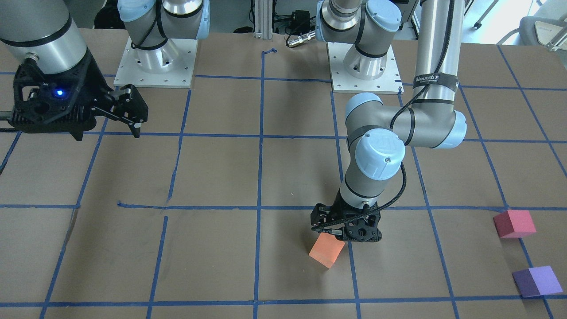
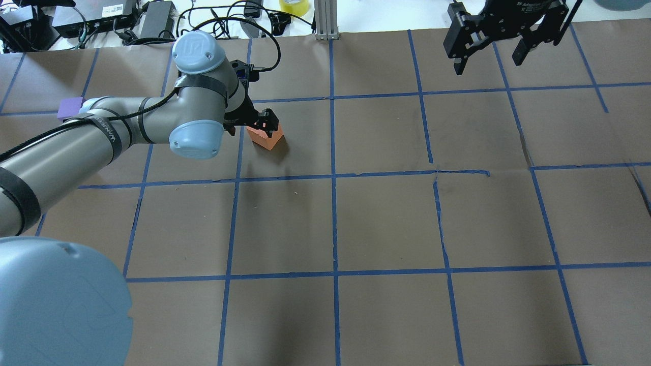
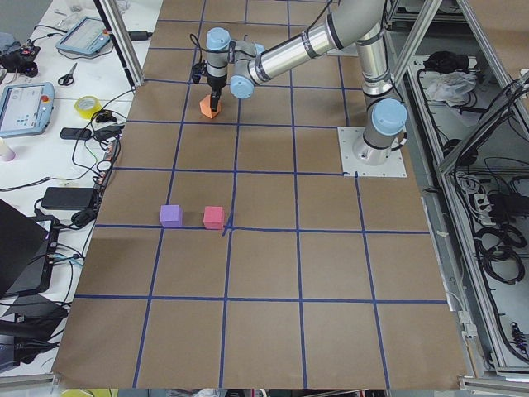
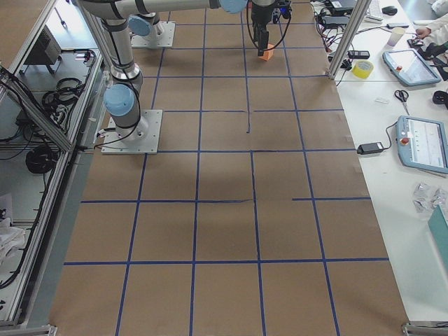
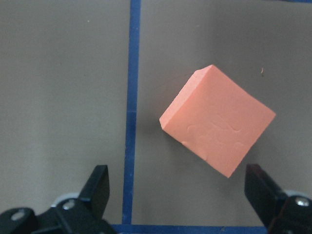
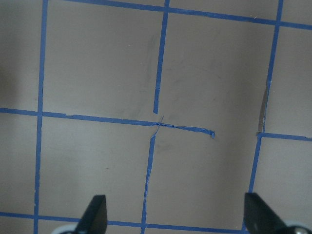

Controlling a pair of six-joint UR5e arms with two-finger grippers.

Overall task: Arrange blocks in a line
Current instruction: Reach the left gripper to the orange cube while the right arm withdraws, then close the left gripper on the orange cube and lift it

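Brown paper tabletop (image 1: 221, 177) marked into squares with blue tape (image 1: 260, 177). The left gripper (image 5: 176, 181) hangs low over the orange block (image 5: 217, 119). Its wrist camera shows both fingers spread wide, with the block lying on the paper ahead of them, turned cornerwise and touched by neither. The overhead view hides part of that block behind the fingers. The front-facing view places it just beside a tape line. Well off toward the robot's left, the same view shows the pinkish-red block (image 1: 514, 223) and the purple block (image 1: 538, 281), near each other but apart. From overhead, the left arm (image 2: 101, 132) covers the pinkish-red block and much of the purple one. The right gripper (image 2: 488, 57) is raised well above the table on the robot's right, fingers wide apart and holding nothing. Its wrist camera sees only taped paper below.
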